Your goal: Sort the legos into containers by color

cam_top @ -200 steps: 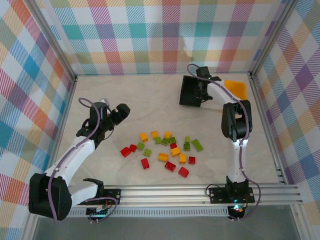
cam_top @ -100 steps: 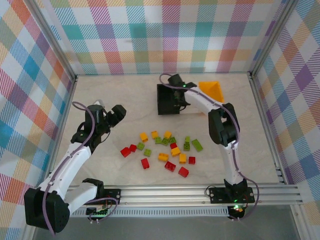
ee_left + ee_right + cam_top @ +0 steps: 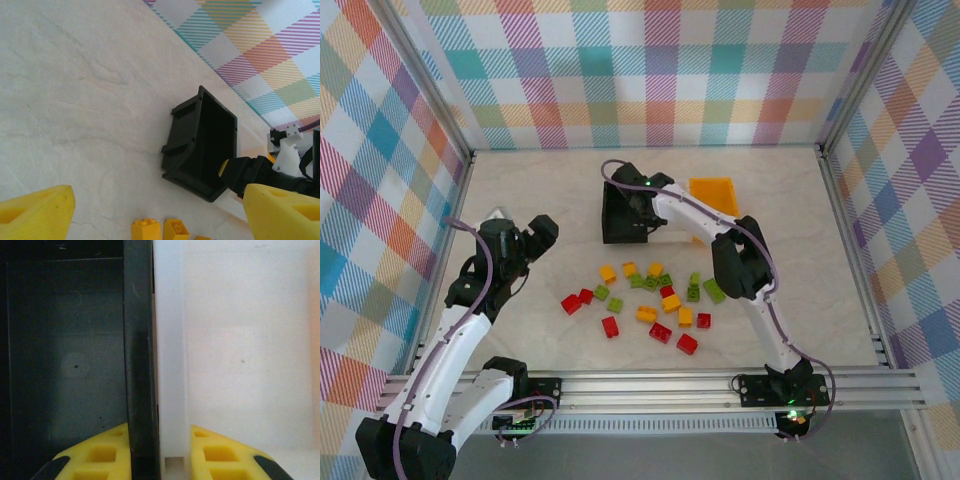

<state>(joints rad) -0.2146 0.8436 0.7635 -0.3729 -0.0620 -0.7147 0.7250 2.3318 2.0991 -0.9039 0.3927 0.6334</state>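
The right claw [image 3: 159,452] is clenched over two walls at once: the side wall of the black bin [image 3: 65,350] and the side wall of the white bin [image 3: 240,340], which are pressed flat together between its yellow fingers [image 3: 100,457]. From above, the right arm reaches across to the far middle of the counter [image 3: 540,180], where the black bin sits at the left of the row. The white bin is against its right side, under the arm. The orange bin [image 3: 715,195] is just beyond that, further right. I cannot tell whether the black bin rests flat or is lifted off the counter.

The left claw [image 3: 526,240] is released, its fingers spread wide and holding nothing, above bare counter on the left and well apart from the bins.

The legos [image 3: 650,298] lie loose in a cluster of red, yellow and green on the near middle of the counter, between the two arms. All three bins look empty inside.
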